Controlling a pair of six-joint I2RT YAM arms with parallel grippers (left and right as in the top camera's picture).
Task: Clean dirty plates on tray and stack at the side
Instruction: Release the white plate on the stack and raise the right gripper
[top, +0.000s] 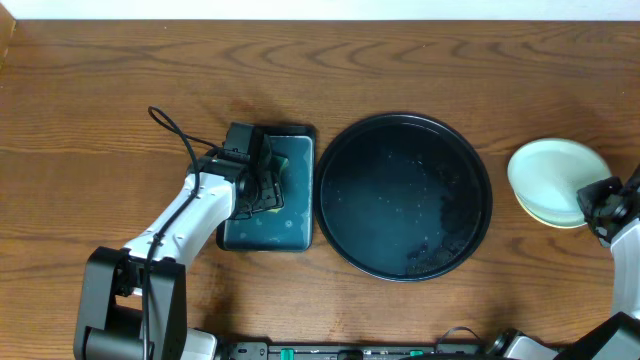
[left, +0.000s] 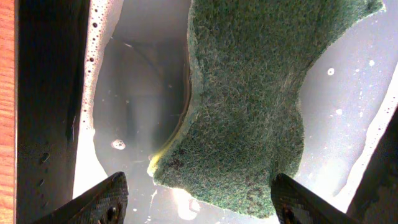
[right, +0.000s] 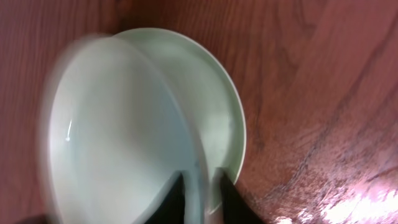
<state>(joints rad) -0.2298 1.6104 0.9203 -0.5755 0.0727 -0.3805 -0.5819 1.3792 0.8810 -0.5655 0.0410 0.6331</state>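
My right gripper (right: 202, 200) is clenched on the near rim of the top plate (right: 118, 137), a finger on either face. The plate seems tilted over the mint plate (right: 221, 106) beneath, on the table right of the black tray (top: 405, 118), which holds only wet smears. These plates look light, stiff and glossy. I judge them slippery if damp, and liable to chip. The rim is the one place to take hold, but it gives little purchase, so it wants a firm squeeze and a low set-down. My left gripper (left: 199, 193) hangs released, fingers wide, above the sponge (left: 249, 106), which lies in suds in the teal tray (top: 290, 238).

The right wrist view shows the pinch and the tilt, though blurred. Overhead hides the pinch behind my gripper, but places the stack (top: 555, 180) beside the black tray, with a yellowish edge underneath. Only the left wrist view shows the foam — and the parted fingers.
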